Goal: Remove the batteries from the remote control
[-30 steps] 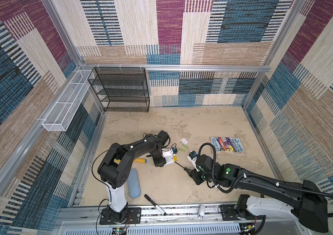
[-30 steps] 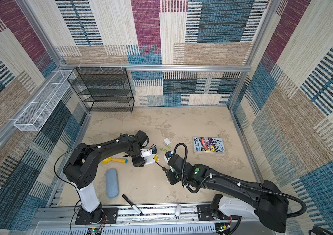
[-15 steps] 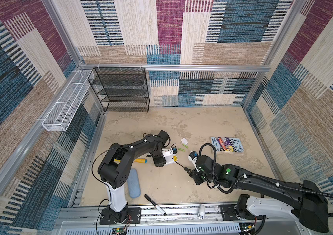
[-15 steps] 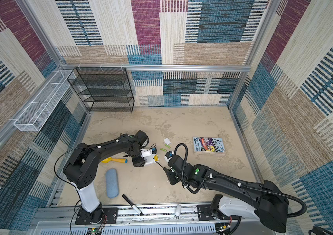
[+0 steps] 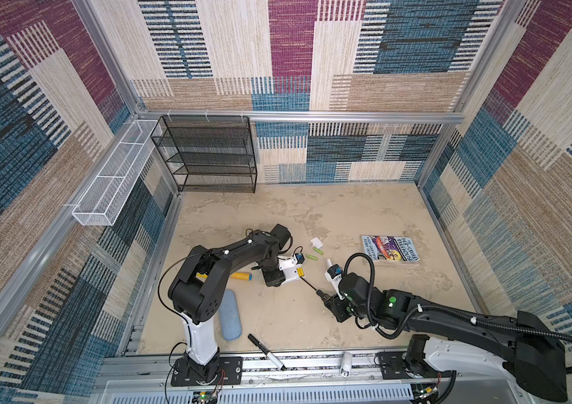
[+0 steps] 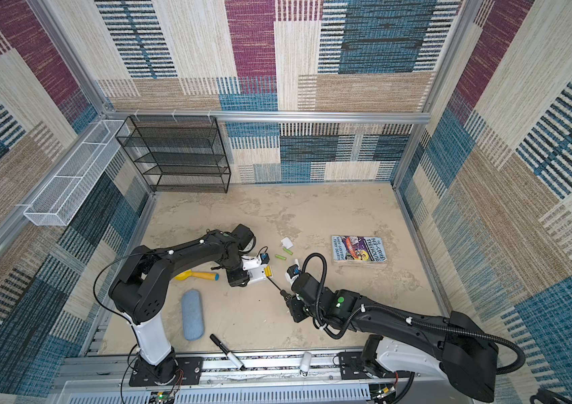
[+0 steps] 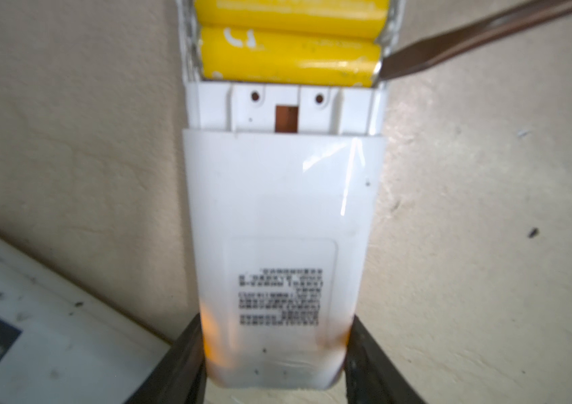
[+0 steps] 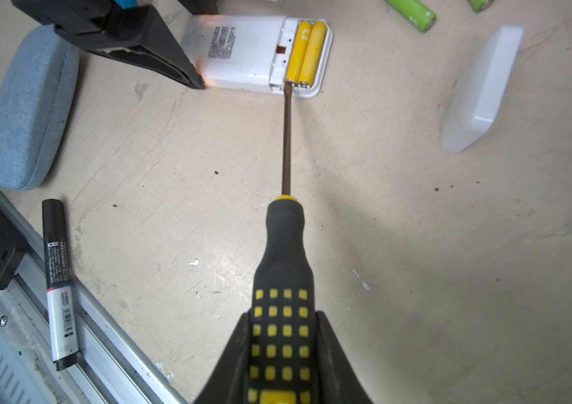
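Walls (image 5: pixel 312 52): patchwork carpet panels in blue, magenta and beige on an aluminium frame, closing in three sides of the table.
Table (image 5: pixel 347 217): one, with a beige mottled top that is scuffed and speckled.
Shelf rack (image 5: pixel 207 154): one, black mesh, in the far left corner.
Wire basket (image 5: pixel 113 178): one, white, hung on the left wall above the left edge.
Book (image 5: pixel 389 249): one, lying flat near the right edge.
Blue case (image 5: pixel 230 314): one, fabric, near the near edge and left of middle.
Yellow handle (image 5: pixel 241 276): one, with a blue end, partly under the left arm.
Marker (image 5: pixel 266 351): one, black and white, lying across the near edge onto the rail.
Screwdriver (image 8: pixel 284 262): one; the right gripper (image 8: pixel 281 349) is pinched on its handle and the shaft points at the remote.
Remote (image 7: pixel 281 217): one, white, back up at mid-table with its bay open. The left gripper (image 7: pixel 274 335) is clamped across the end opposite the bay.
White pieces: two, loose. The long white piece (image 8: pixel 480 87) and the square white piece (image 5: pixel 316 242) lie between the remote and the book.
Yellow batteries (image 8: pixel 312 52): two, side by side in the bay, a remote's length from the left gripper. The screwdriver tip touches the end of the one nearer the remote's middle.
Green batteries (image 5: pixel 311 257): two, loose just beyond the remote toward the far edge, clear of both grippers.
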Controlling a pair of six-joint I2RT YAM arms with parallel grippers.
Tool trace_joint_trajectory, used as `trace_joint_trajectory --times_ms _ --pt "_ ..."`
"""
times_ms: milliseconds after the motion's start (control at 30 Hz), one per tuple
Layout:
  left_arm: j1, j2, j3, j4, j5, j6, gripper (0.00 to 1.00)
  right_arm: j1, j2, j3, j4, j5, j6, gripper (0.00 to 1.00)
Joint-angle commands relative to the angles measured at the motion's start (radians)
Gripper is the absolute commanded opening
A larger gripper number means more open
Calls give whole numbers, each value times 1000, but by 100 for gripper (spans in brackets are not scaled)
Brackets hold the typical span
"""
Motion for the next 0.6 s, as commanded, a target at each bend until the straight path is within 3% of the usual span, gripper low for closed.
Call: trace_joint_trajectory --times_ms 0,267,567 --pt "0 18 -9 -110 -16 -1 52 1 -6 -41 115 75 71 0" --pt "-5 15 -11 -114 6 -9 52 17 -27 -142 236 95 120 0" --pt "-6 24 -9 -123 13 -12 52 68 -45 -248 371 193 169 0"
